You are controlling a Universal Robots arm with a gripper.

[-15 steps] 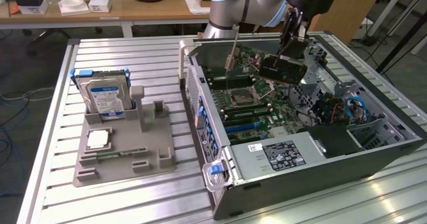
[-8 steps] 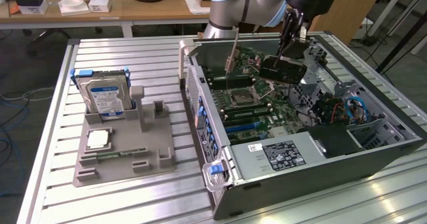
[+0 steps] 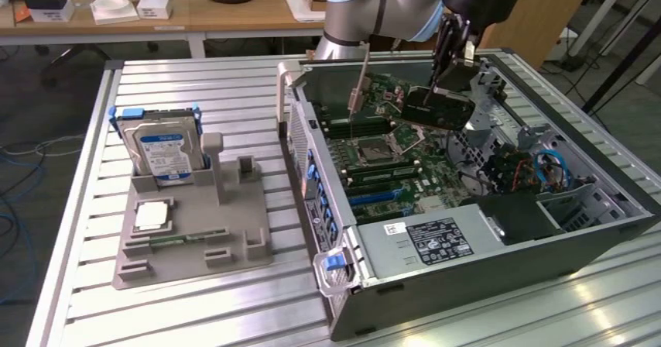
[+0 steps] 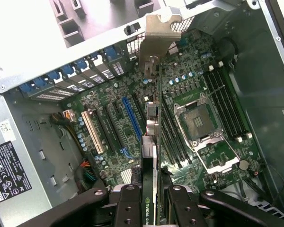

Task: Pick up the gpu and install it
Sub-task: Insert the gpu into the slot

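1. Step in hand: install. Pickup is looking done; the tool (image 3: 451, 74) is clamping the gpu (image 3: 439, 107) by its upper edge, one side of the tool on each face of the card.
2. The gpu is hanging inside the open computer case (image 3: 496, 285), toward its far end. It is sitting tilted above the motherboard (image 3: 398, 169) and seems to be clear of it.
3. The wrist view is showing the card edge-on, with its silver bracket (image 4: 158, 33) pointing at the rear panel openings. The card is running at a clear angle to the blue slot (image 4: 132, 118), just beside it. It is hanging well above the worktop.
4. Judgement: not seated yet. Seating is calling for the card's lower edge squared up over a slot, the bracket meeting the rear panel, and the tilt taken out.
5. A hard drive (image 3: 160, 146) is standing in a grey holder (image 3: 191, 246) on the worktop (image 3: 207, 91), at the exterior view's left, well apart.
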